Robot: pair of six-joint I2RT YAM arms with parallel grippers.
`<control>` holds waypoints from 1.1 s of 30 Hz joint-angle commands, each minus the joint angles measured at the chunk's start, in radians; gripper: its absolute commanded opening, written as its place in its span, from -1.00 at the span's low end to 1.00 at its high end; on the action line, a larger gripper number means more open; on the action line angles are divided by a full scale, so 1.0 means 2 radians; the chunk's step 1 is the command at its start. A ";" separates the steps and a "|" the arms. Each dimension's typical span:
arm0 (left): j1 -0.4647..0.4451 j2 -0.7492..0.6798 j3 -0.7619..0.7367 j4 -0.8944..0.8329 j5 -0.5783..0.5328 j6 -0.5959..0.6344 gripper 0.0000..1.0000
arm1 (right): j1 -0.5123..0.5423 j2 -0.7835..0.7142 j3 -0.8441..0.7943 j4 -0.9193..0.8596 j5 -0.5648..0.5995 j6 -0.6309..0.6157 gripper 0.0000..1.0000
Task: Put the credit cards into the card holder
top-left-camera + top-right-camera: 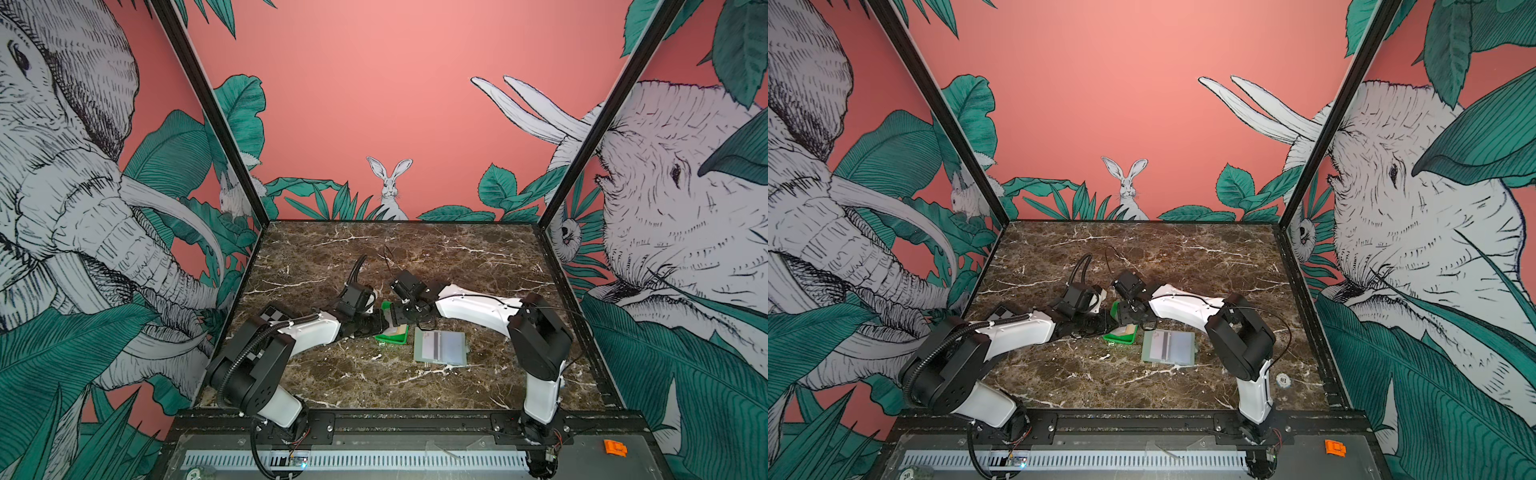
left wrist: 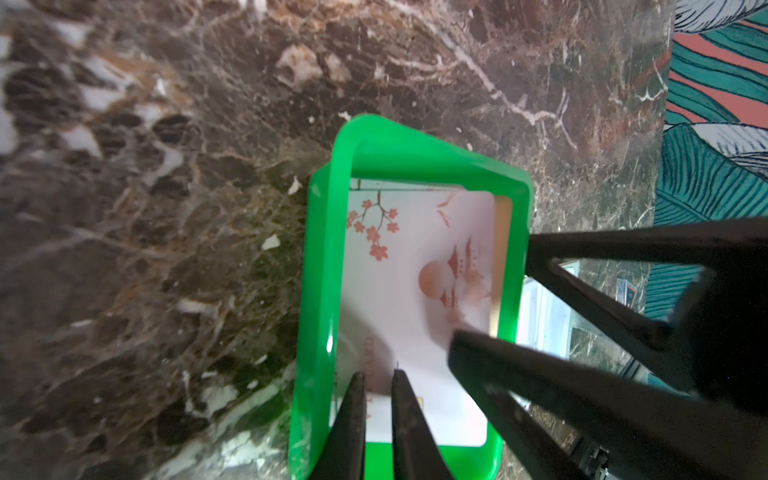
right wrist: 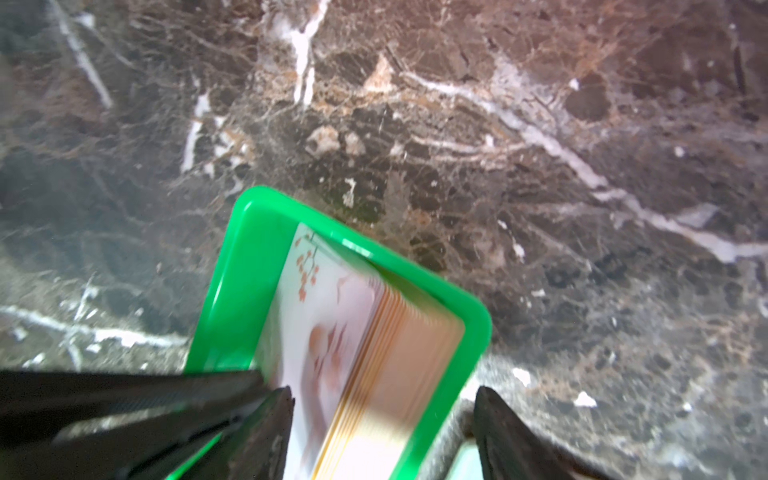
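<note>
We see the green tray (image 2: 318,291) near the middle of the tabletop (image 1: 332,386), with the credit cards (image 2: 415,270) stacked inside it. The top face is white with orange blossoms and a round sun, and the tan-orange edges are fanned along one long side in the right wrist view. The tray looks tipped up at its 12 o'clock end in both top views; we cannot tell how far. From 9 o'clock comes the left claw (image 2: 377,374), narrow, its two fingers reaching in over the tray's wall, tips over the top card. From 3 o'clock comes the right claw (image 3: 382,392), wide: one finger is inside the tray over the top card's face and the other is outside the tray's long wall. It straddles stack and wall and grips nothing that we can make out. The card holder (image 1: 440,347) lies open and flat on the tabletop at 3 o'clock of the tray, just beside it and not touching. It is pale green with clear sleeves up and a dark stripe down its 9 o'clock half.
</note>
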 commanded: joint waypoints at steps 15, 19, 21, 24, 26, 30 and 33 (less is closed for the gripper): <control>-0.007 0.013 -0.002 -0.015 -0.013 -0.007 -0.69 | -0.012 -0.127 -0.110 0.093 -0.075 0.063 0.08; -0.009 0.013 -0.005 -0.011 -0.015 -0.010 -0.69 | -0.012 -0.130 -0.129 0.123 -0.090 0.094 -0.07; -0.010 0.013 -0.005 -0.011 -0.015 -0.009 -0.69 | -0.011 -0.127 -0.131 0.130 -0.091 0.102 -0.13; -0.010 0.013 -0.005 -0.013 -0.015 -0.008 -0.69 | -0.009 -0.119 -0.132 0.138 -0.088 0.108 -0.22; -0.010 0.013 -0.003 -0.013 -0.015 -0.007 -0.69 | -0.009 -0.110 -0.131 0.144 -0.090 0.110 -0.27; -0.010 0.013 -0.004 -0.013 -0.014 -0.007 -0.69 | -0.007 -0.094 -0.126 0.159 -0.103 0.115 -0.36; -0.010 0.013 -0.005 -0.013 -0.014 -0.008 -0.69 | -0.005 -0.089 -0.123 0.159 -0.102 0.114 -0.41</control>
